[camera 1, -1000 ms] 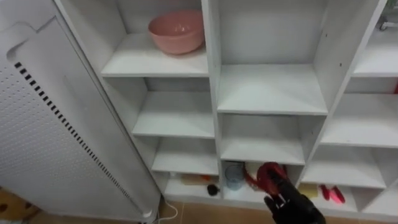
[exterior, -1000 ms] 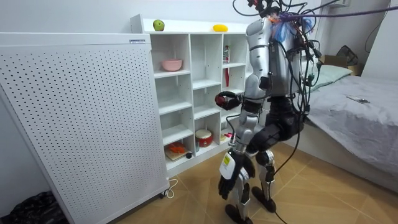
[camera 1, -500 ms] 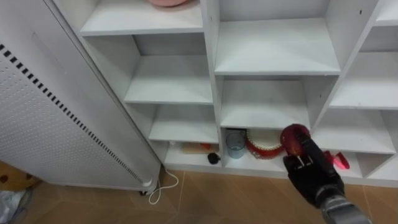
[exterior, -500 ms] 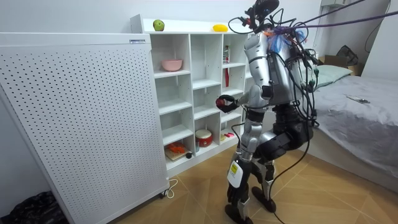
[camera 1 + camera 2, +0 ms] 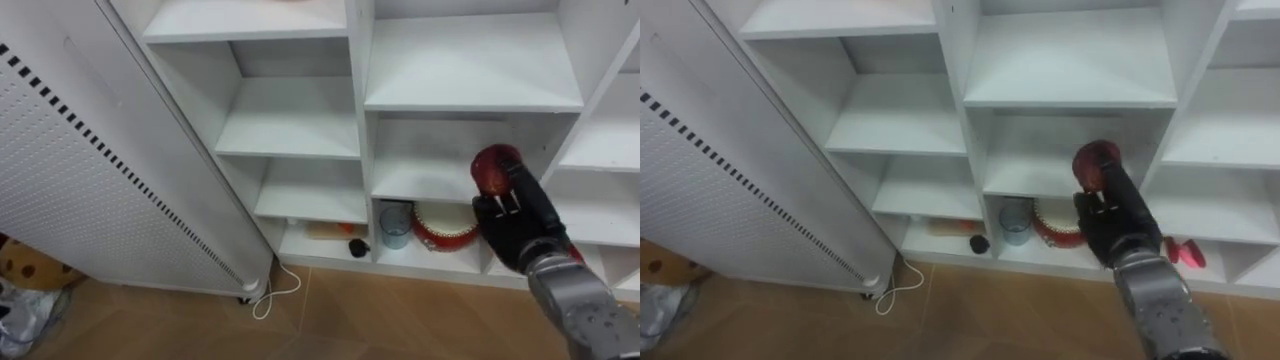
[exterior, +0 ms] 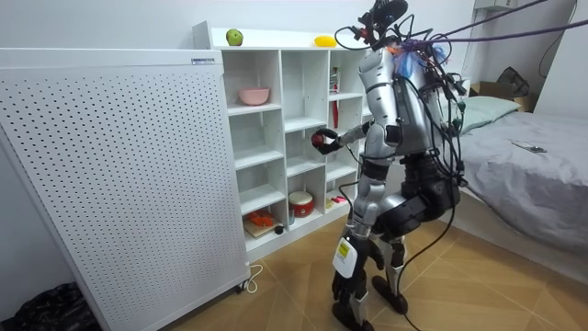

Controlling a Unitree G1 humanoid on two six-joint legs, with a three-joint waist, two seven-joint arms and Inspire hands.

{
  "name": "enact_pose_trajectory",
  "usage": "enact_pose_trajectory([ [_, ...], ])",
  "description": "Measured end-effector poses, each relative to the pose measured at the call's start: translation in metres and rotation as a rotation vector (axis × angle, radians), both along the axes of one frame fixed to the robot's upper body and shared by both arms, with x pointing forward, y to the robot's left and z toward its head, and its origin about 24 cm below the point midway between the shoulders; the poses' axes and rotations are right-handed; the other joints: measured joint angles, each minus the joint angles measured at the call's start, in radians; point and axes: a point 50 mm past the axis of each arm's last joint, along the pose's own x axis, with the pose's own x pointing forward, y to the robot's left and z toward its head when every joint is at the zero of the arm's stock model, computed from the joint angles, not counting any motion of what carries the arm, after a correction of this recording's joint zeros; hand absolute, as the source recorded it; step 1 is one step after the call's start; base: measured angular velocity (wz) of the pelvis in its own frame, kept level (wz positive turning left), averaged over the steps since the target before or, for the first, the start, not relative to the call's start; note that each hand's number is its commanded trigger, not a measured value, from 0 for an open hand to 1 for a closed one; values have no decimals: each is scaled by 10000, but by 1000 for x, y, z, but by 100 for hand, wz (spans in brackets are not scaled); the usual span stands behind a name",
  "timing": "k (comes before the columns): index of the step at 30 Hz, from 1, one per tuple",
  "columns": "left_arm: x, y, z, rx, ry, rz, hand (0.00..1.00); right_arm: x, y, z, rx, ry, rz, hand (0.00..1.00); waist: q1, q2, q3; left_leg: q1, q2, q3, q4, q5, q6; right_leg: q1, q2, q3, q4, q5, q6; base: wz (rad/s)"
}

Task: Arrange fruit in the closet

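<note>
right hand (image 5: 515, 225): curled round a red apple (image 5: 497, 170) | apple: held up before the shelf's (image 5: 460, 100) middle column, above the bottom compartment with a cup (image 5: 395, 225) | left hand (image 6: 345, 279): hangs low beside the legs, state unclear

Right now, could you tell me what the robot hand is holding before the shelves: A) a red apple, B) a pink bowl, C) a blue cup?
A: the right robot hand has its fingers curled round a red apple in front of the white shelves.
</note>
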Motion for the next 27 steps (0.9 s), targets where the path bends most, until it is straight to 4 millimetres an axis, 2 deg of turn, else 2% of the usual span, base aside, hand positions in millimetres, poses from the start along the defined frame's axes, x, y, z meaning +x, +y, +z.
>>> enact_pose_trajectory([
  [14, 0, 1, 1, 25, -25, -18, 0, 1, 0, 9, -333, 325, -369, 0, 102, 67, -42, -11, 64, 31, 303, -103, 14, 12, 7, 14, 185, -5, 2, -2],
  [18, -1, 8, 2, 189, -12, -13, 0, 1, 0, 12, -352, 242, -434, 0, 86, 68, -44, -4, 65, 17, 328, -127, 35, 53, -14, -16, 215, -53, 4, 1],
  [21, -4, 14, 2, 358, 51, 3, 0, 1, 0, 12, -336, 261, -409, 0, 84, 68, -43, 68, 162, 22, 341, -134, 47, 150, -10, -61, 189, -39, -4, 0],
  [27, -8, 12, 1, 347, 199, -152, 0, 1, 1, 11, -364, 261, -345, 0, 95, 67, -43, 262, 182, 21, 295, -138, 52, 427, 102, -147, 52, -32, -1, 0],
])
